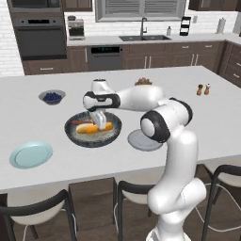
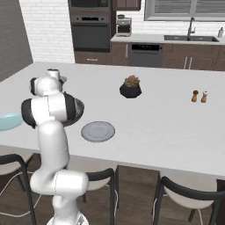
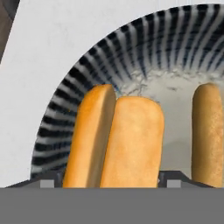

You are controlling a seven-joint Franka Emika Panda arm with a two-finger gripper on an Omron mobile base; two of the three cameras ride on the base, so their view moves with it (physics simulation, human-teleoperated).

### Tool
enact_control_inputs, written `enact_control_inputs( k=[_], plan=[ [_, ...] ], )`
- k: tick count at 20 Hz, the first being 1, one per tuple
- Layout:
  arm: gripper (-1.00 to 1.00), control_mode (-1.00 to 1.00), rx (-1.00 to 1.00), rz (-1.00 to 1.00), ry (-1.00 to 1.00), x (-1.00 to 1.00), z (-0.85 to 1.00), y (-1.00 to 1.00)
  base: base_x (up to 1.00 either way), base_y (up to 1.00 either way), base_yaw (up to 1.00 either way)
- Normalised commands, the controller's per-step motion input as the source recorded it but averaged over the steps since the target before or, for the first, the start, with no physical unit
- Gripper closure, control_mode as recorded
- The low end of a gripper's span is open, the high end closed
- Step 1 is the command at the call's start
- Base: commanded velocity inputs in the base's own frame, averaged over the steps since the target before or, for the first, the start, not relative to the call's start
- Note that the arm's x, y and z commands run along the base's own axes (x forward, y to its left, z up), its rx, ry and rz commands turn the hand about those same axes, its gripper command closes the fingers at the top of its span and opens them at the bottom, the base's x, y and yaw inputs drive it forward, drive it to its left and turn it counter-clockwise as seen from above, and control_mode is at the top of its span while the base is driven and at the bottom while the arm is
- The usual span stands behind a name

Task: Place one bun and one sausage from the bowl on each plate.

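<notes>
**Gripper down in the bowl, over the orange bun**

You have the gripper (image 1: 98,123) low inside the bowl (image 1: 75,135), its jaws wide on either side of the orange bun (image 3: 118,140). The second bun (image 3: 208,131) lies beside it; both plates (image 1: 31,154) are bare.

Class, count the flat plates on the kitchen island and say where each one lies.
2. The light blue plate lies near the front left edge; the grey plate lies right of the dark bowl, partly behind the arm.
</notes>
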Motion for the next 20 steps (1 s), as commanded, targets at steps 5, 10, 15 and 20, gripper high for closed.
enact_control_inputs(
  k=[5, 10, 15, 20],
  plan=[
    [1.0, -1.0, 0.0, 0.0, 0.0, -0.46, 0.51, -0.7, 0.0, 0.0, 0.0],
    [1.0, -1.0, -0.01, -0.04, -0.02, -0.63, 0.36, -0.72, 0.0, 0.0, 0.0],
    [1.0, -1.0, -0.05, -0.25, -0.12, -0.48, 0.19, -0.62, 0.0, 0.0, 0.0],
    [1.0, -1.0, -0.01, -0.44, 0.0, -0.02, 0.03, -0.78, 0.0, 0.0, 0.0]
  ],
)
